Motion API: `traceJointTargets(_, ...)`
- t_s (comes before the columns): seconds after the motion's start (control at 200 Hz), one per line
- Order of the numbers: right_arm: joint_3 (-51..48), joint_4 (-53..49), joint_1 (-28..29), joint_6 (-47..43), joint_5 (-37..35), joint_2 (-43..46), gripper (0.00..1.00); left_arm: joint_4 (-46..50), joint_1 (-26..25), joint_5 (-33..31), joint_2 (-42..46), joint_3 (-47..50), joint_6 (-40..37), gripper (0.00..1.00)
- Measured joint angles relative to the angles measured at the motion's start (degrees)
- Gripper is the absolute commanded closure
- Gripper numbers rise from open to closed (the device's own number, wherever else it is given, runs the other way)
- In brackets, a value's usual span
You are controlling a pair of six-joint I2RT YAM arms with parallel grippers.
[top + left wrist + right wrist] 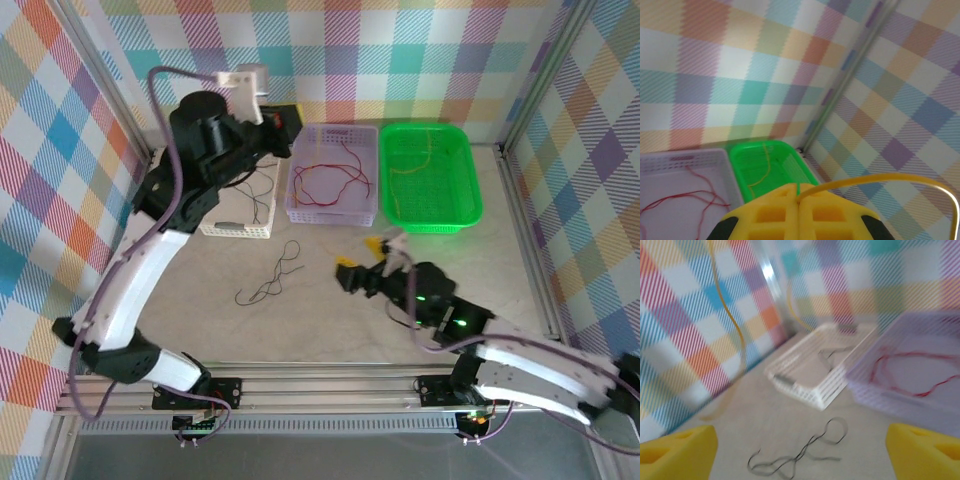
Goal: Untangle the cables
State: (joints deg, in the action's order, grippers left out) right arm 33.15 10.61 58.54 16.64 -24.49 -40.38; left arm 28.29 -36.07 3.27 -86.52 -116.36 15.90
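I am holding my left jaws pressed together on a yellow cable (pixel 890 176), raised high near the back wall. The cable is arching out of the seam between the pads and dropping away to the right. My right jaws are standing wide apart, gripping nothing, well above the worktop (pixel 330 330). They are facing a black cable (pixel 270 280) that is lying loose in a squiggle near them. A red cable (pixel 325 180) is lying looped in the purple basket (pixel 335 132). A second yellow cable (pixel 420 160) is resting in the green basket (pixel 478 195), and another black cable (pixel 262 195) in the white basket (pixel 235 231).
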Motion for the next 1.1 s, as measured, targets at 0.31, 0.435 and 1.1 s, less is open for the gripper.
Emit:
traceJointTargets(0.31, 2.2, -24.4, -0.7, -3.6, -10.7, 28.2, 0.0, -4.0, 0.0, 12.1, -25.1, -28.0, 2.4, 1.0)
traceJointTargets(0.435, 4.9, -32.5, -0.7, -4.3, -11.5, 32.3, 0.0, -6.9, 0.0, 14.7, -37.1, -40.2, 5.0, 1.0)
traceJointTargets(1.1, 12.7, -47.0, -0.7, -8.7, -3.0, 35.0, 0.0, -31.8, -6.2, 6.6, -63.5, -41.7, 11.0, 1.0)
